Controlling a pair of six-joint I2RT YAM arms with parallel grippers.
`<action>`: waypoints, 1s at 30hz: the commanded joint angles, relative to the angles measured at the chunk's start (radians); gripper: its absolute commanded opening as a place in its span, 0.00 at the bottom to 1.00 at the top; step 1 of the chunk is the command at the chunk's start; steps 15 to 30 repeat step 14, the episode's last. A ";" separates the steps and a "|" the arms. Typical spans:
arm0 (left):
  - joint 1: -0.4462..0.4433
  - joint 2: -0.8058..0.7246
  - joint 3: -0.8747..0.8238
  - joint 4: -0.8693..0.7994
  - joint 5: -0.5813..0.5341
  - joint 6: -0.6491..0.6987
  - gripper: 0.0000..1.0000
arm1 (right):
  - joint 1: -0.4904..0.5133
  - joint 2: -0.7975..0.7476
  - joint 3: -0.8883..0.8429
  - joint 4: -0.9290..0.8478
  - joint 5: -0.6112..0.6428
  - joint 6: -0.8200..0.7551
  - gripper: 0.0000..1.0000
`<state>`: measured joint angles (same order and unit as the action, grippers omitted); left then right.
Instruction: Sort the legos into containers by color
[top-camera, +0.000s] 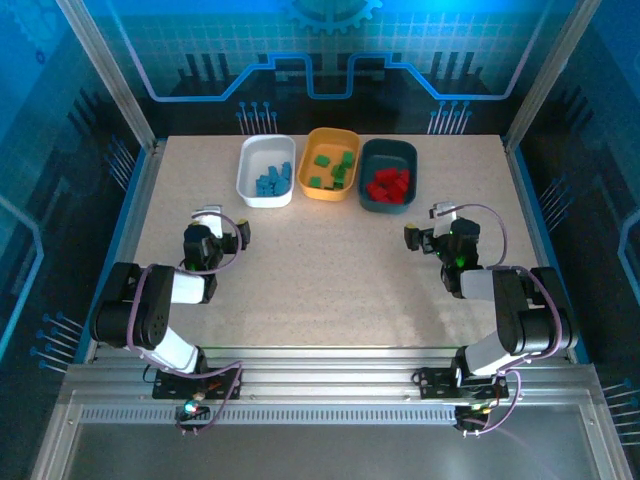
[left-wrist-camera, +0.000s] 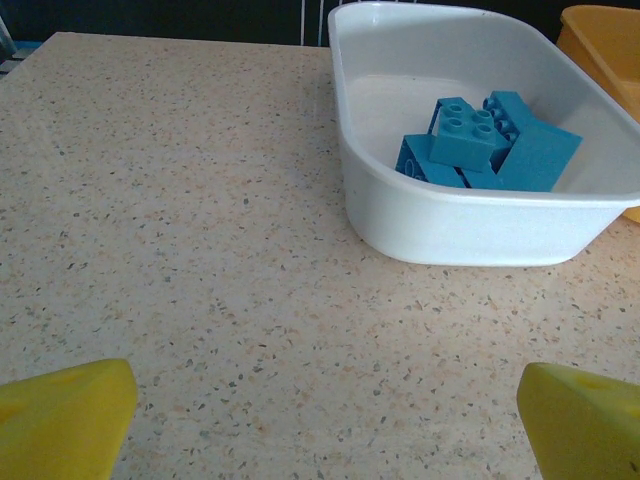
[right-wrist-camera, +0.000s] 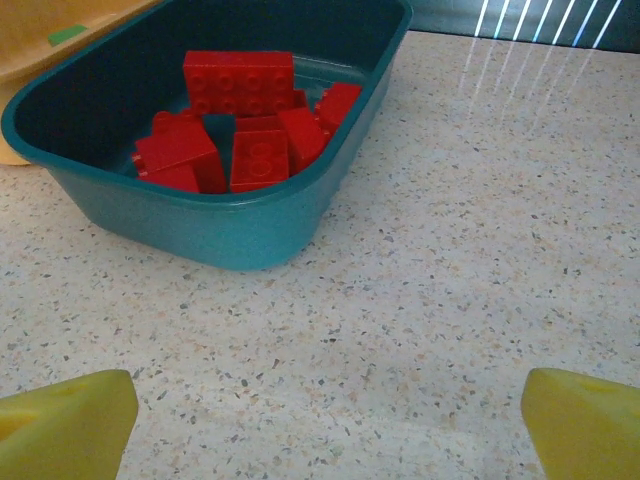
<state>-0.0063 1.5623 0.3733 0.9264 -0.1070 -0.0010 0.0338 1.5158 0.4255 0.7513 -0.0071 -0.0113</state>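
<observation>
The left fingers (left-wrist-camera: 62, 420) and the right fingers (right-wrist-camera: 66, 420) both stand spread wide, holding nothing, over the table (top-camera: 320, 280) in the lower half of the top view. Every brick in view lies in 1 of the 3 trays lined up at upper middle: blue bricks (top-camera: 272, 180) in the white tray (top-camera: 241, 170), green bricks (top-camera: 333, 170) in the orange-yellow tray (top-camera: 305, 170), red bricks (top-camera: 388, 186) in the dark teal tray (top-camera: 413, 170). The sorting looks done, so the sound move is to check for strays and keep the fingers back from the tray rims. The bricks are small, studded and piled loosely.
</observation>
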 joint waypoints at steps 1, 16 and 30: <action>0.008 -0.013 0.006 0.002 0.021 -0.010 0.99 | 0.015 -0.009 0.010 -0.003 0.012 -0.004 1.00; 0.000 -0.011 0.013 -0.010 0.033 0.006 0.99 | 0.015 -0.009 0.010 -0.003 0.013 -0.004 1.00; 0.000 -0.011 0.013 -0.010 0.033 0.006 0.99 | 0.015 -0.009 0.010 -0.003 0.013 -0.004 1.00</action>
